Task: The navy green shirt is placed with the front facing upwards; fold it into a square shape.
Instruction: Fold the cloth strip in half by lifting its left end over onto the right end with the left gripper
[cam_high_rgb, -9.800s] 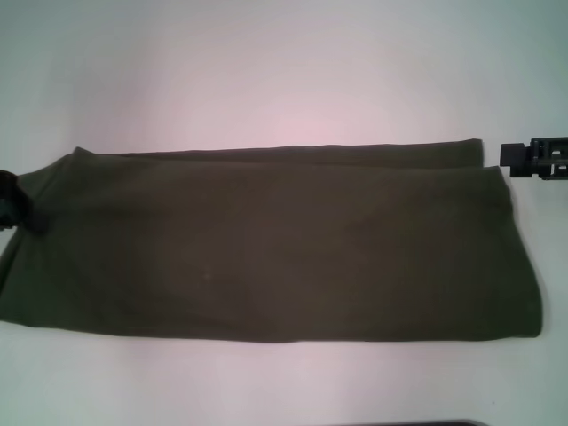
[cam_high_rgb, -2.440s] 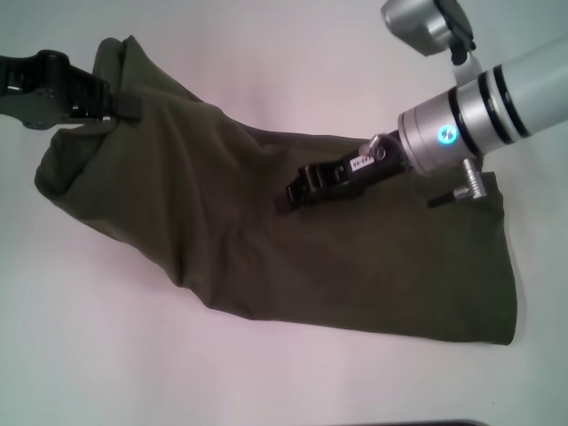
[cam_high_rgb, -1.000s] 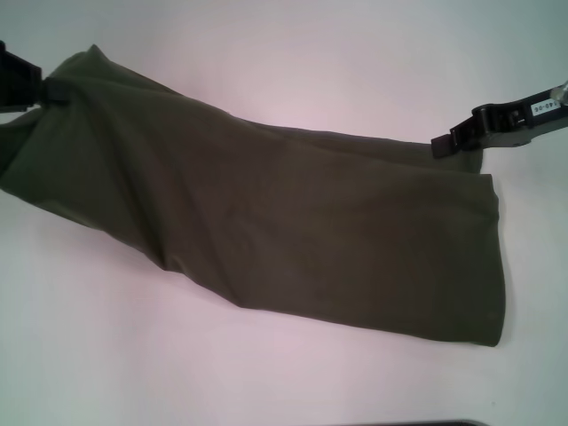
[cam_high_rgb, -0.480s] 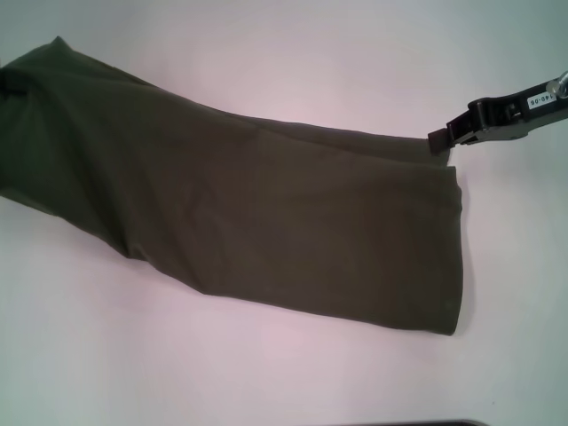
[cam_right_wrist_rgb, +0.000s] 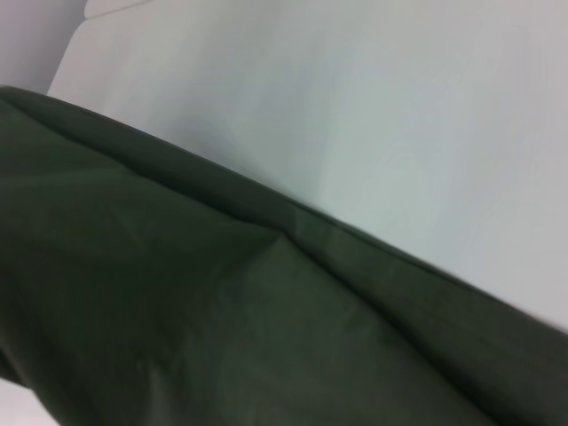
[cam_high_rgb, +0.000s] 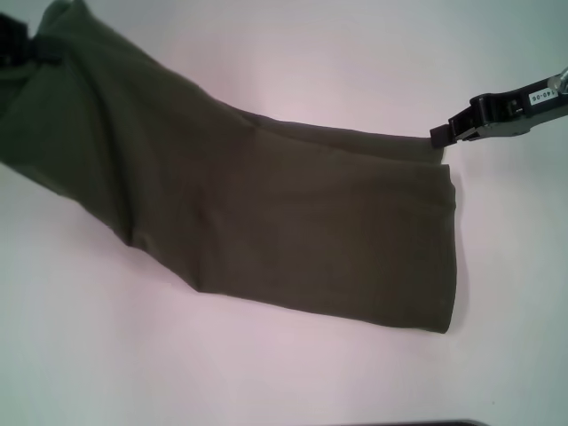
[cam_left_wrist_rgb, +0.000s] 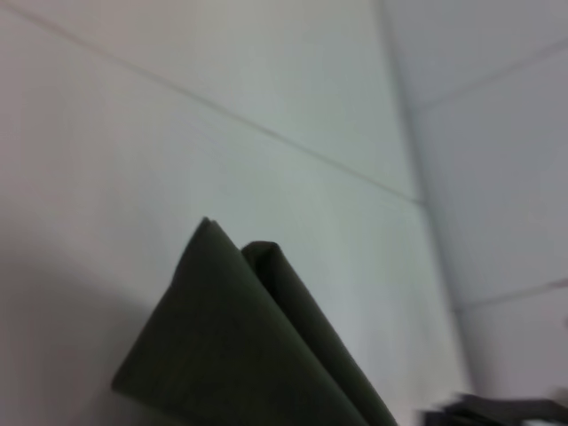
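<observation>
1. Head view: your navy green shirt (cam_high_rgb: 266, 222) lies as a long folded band on the white table (cam_high_rgb: 311, 53), plain olive side up, with no lettering visible.
2. Change noted: half a second ago the left end sat lower. It is now hoisted toward the far-left corner, and the fabric below it hangs in draped creases.
3. Judgement: the lengthwise folds look done; you appear to be carrying the left end over for the crosswise fold that gives the square.
4. Long axis: it runs diagonally, from the raised far-left end down to the near-right end, which rests flat.
5. Left gripper (cam_high_rgb: 16, 46): at the lifted corner, pinching the cloth.
6. Right gripper (cam_high_rgb: 441, 135): at the far-right corner of the shirt, at its edge; whether its jaws grip the cloth, you cannot tell.
</observation>
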Available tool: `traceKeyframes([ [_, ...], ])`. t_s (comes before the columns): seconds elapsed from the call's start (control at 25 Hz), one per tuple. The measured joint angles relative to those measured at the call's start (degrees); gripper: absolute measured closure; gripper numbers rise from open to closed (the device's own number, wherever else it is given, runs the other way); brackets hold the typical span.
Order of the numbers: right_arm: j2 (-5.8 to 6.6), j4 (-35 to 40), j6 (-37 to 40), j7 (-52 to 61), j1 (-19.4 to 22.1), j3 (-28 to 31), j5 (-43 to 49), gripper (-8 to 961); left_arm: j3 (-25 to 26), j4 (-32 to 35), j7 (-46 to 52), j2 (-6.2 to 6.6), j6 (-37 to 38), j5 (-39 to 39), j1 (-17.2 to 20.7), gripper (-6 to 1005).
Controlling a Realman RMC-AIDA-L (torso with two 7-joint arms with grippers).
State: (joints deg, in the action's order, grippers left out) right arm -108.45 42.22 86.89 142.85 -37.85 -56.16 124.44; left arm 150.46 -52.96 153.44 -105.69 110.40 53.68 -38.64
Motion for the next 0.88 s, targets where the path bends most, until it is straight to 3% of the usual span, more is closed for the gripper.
traceKeyframes([
  [0.2,0.11,0.1,0.2,0.4,-0.1,0.0,2.4,953,-0.9,-0.1,0.7,-2.04,2.1,2.9,-1.3,961],
  [0.52,0.18,-0.1,0.4,0.5,-0.1,0.4,3.1,953,-3.9,-2.1,0.4,-8.21,3.1,4.5,-2.7,961],
  [0.88,0.19,-0.2,0.6,0.7,-0.5,0.4,3.4,953,-9.5,-3.6,-0.3,-13.8,1.8,7.1,-3.5,962],
])
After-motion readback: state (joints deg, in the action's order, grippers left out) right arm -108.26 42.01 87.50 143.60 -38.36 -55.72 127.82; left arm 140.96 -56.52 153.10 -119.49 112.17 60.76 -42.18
